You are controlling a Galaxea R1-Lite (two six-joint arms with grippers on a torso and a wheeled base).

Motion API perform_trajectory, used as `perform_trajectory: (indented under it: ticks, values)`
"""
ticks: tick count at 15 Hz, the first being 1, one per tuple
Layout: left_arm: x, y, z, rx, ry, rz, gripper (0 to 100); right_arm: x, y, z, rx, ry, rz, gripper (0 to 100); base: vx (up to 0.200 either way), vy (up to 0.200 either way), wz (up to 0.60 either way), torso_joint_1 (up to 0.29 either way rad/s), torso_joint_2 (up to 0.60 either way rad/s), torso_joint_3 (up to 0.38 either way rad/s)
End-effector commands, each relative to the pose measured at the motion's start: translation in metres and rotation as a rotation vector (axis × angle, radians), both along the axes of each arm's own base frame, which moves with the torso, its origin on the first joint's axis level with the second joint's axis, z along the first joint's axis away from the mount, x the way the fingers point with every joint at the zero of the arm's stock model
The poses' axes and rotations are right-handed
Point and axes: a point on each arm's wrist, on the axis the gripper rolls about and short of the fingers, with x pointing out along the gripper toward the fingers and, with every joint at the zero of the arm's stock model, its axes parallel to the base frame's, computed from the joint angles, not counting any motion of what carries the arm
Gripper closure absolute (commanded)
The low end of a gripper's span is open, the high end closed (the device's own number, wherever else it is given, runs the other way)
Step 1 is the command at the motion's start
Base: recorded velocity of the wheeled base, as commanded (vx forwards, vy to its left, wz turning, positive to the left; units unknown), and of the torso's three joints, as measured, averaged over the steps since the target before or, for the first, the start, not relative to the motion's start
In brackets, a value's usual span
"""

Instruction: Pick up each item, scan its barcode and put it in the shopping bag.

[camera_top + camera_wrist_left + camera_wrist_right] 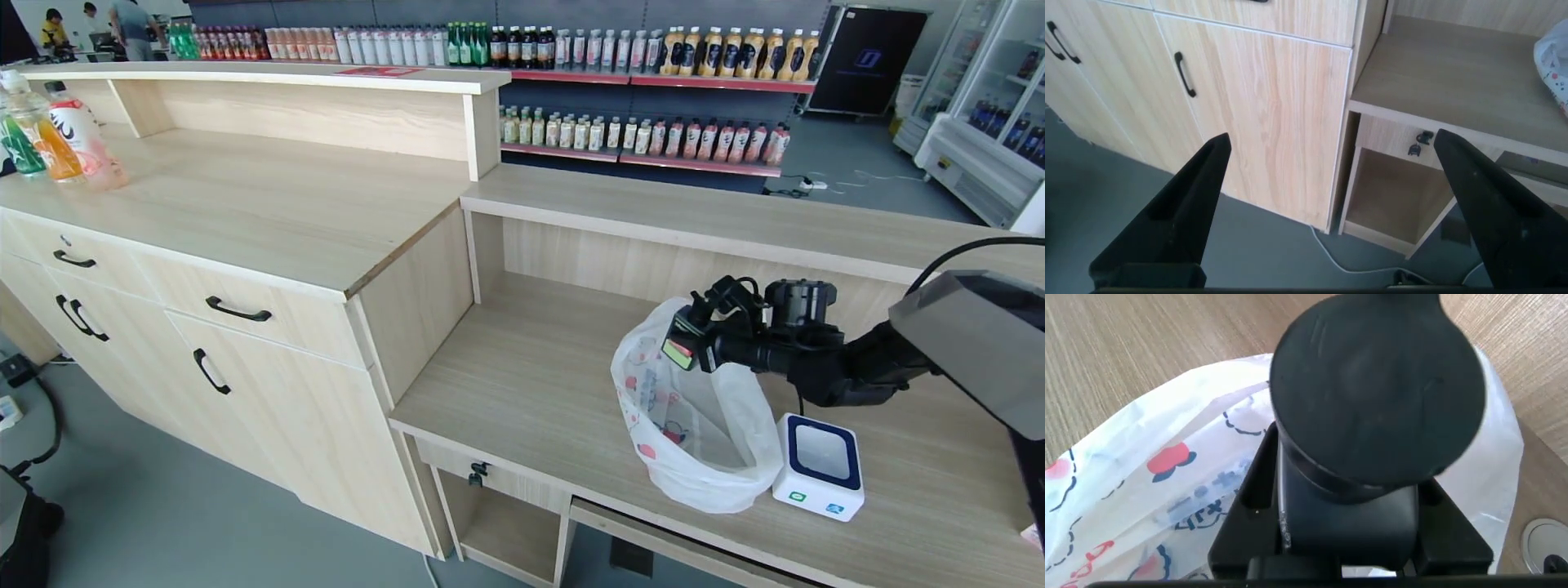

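One dark item [1372,384] is clamped in the right pincer [694,339], which hangs directly above the open mouth of the shopping bag [694,433]. By that position I judge this item to be at its last step, the drop into the bag. Whether its barcode has been read cannot be told from here.

The scanner [819,467] sits below the right pincer and a little nearer the robot, touching or just beside the bag on the lower worktop [531,384]. Three bottles [57,131] stand well apart from that pincer, far off to its left on the raised worktop [269,204]. They look untouched, so most of the task seems left to do. I can make out nothing lying inside the bag.

The held item shows a round, matt black end like a cap, with a dark body beneath it. A green and red patch shows at the pincer in the head view. The bag is thin, crumpled white film, half see-through, printed with red and blue figures, and it slumps loosely. The scanner is a small white box with rounded corners and a blue-rimmed glossy window. Both worktops are pale wood-grain laminate.

The left pincer [1331,135] is spread wide and holds nothing. Beyond it are the cabinet front [1266,106] and the grey floor [1143,212].
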Motion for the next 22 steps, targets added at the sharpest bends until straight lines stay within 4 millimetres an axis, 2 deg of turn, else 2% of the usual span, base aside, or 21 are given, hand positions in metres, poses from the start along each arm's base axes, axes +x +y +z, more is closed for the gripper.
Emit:
perform_trajectory:
  ticks: [1, 11, 17, 18, 20, 22]
  values:
    - [0.000, 0.000, 0.000, 0.000, 0.003, 0.000, 0, 0.008, 0.001, -0.019, 0.000, 0.024, 0.002, 100, 0.000, 0.000, 0.00, 0.000, 0.00, 0.000]
    - [0.000, 0.000, 0.000, 0.000, 0.002, 0.000, 0, 0.019, 0.023, -0.056, -0.008, 0.066, 0.043, 100, 0.000, 0.000, 0.00, 0.000, 0.00, 0.000]
    - [0.000, 0.000, 0.000, 0.000, 0.002, 0.000, 0, 0.016, 0.021, -0.061, -0.017, 0.090, 0.008, 100, 0.000, 0.000, 0.00, 0.000, 0.00, 0.000]
    - [0.000, 0.000, 0.000, 0.000, 0.002, 0.000, 0, 0.016, 0.021, -0.060, -0.017, 0.087, 0.008, 0, 0.000, 0.000, 0.00, 0.000, 0.00, 0.000]
    - [0.000, 0.000, 0.000, 0.000, 0.002, 0.000, 0, 0.017, 0.021, -0.057, -0.015, 0.077, 0.008, 0, 0.000, 0.000, 0.00, 0.000, 0.00, 0.000]
    - [0.000, 0.000, 0.000, 0.000, 0.002, 0.000, 0, 0.017, 0.021, -0.037, 0.002, 0.043, 0.003, 0, 0.000, 0.000, 0.00, 0.000, 0.00, 0.000]
